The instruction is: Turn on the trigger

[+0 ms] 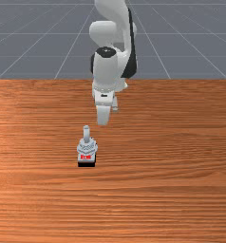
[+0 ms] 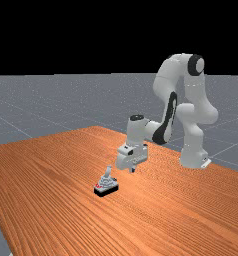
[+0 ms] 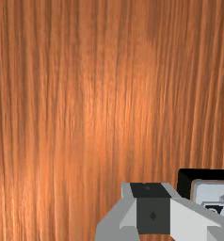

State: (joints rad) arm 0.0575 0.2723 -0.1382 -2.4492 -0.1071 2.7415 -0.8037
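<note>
We see the grey joystick (image 1: 87,147) on the wooden counter (image 1: 172,190), its red marking (image 1: 86,157) too small to read. On the joystick's far-view right, our tool (image 2: 133,169) hangs near, apart; we can't tell whether it's wide or narrow.

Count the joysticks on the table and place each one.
1: the grey joystick stands on the table, nearer the front view's camera than the arm and slightly toward that view's left of it.
</note>
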